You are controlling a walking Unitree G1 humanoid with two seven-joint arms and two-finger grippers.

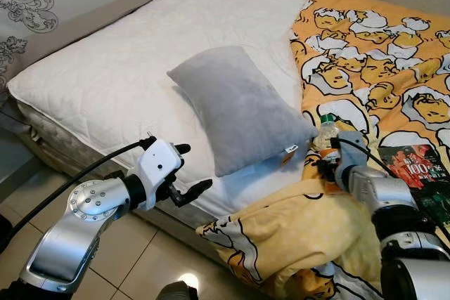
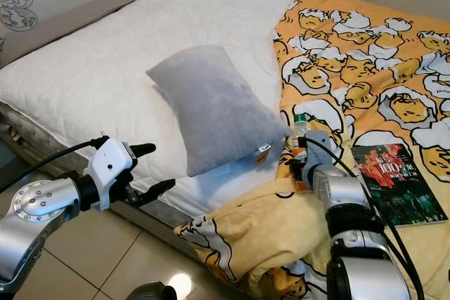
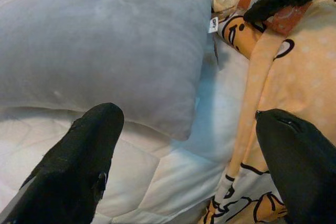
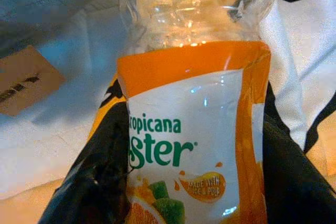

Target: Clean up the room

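lower left, the left end effector (image 1: pixel 188 171) hangs wide open and empty by the bed (image 1: pixel 105 82) edge. grey pillow (image 1: pixel 239 107) mid-frame. centre right, the right end effector (image 1: pixel 329 161) is clamped round a plastic bottle (image 1: pixel 325 130) on the yellow blanket (image 1: pixel 373 61).

Bottle (image 4: pixel 191 129) (orange-labelled) between claw fingers (image 4: pixel 100 182)

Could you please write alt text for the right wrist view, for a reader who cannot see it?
An empty clear plastic Tropicana bottle with an orange and white label sits between the two black fingers of the right tool, which close against its sides. Behind it lie white bedding and a yellow cartoon-print blanket.
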